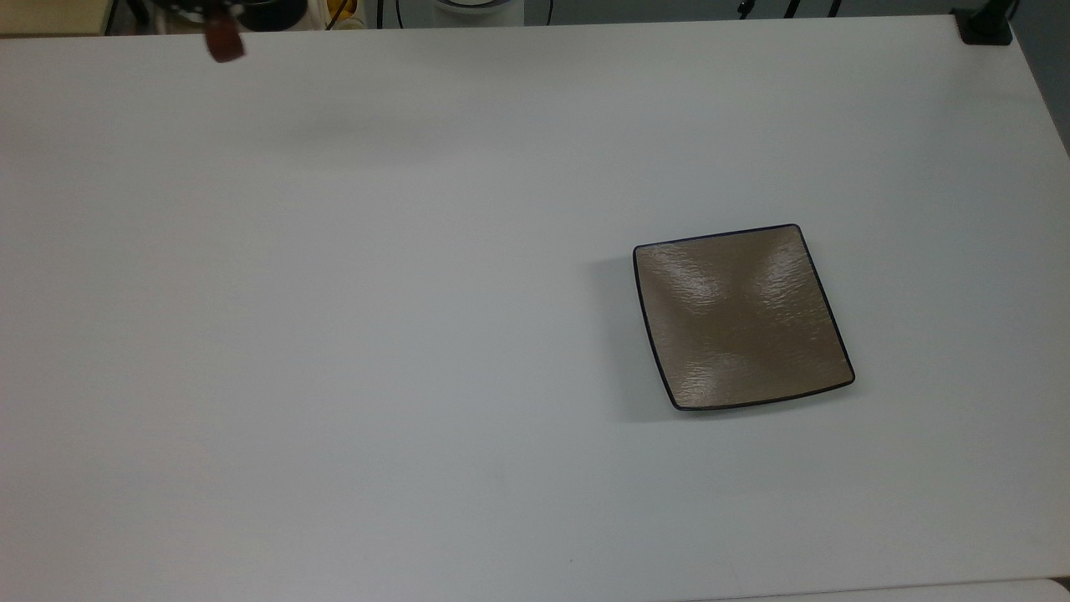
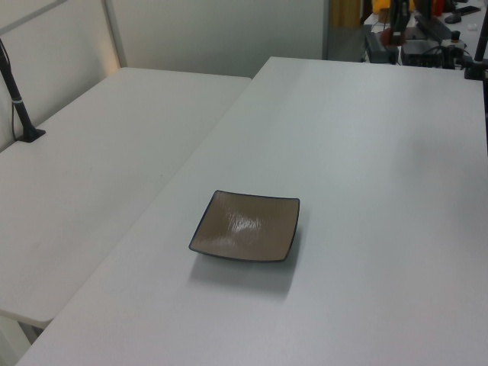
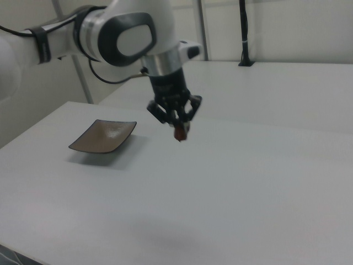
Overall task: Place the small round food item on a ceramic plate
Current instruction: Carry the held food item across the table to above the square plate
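The small round food item [image 1: 224, 43], a dark reddish-brown glossy lump, hangs high above the white table at the top view's upper left edge. In the right view the same lump [image 3: 180, 134] is pinched at the tips of my gripper [image 3: 179, 131], which is shut on it well above the table. The ceramic plate [image 1: 740, 316], square and tan-brown with a thin dark rim, lies flat on the table at the top view's right of centre, far from the lump. The plate [image 2: 245, 226] lies bare in the left view and sits at the right view's left [image 3: 103, 136].
A second white table [image 2: 99, 168] adjoins at the left view's left, with a black post [image 2: 17, 99] clamped on it. Clutter and cables [image 1: 276, 10] line the far edge in the top view. A black clamp [image 1: 985, 25] sits at the table's top-right corner.
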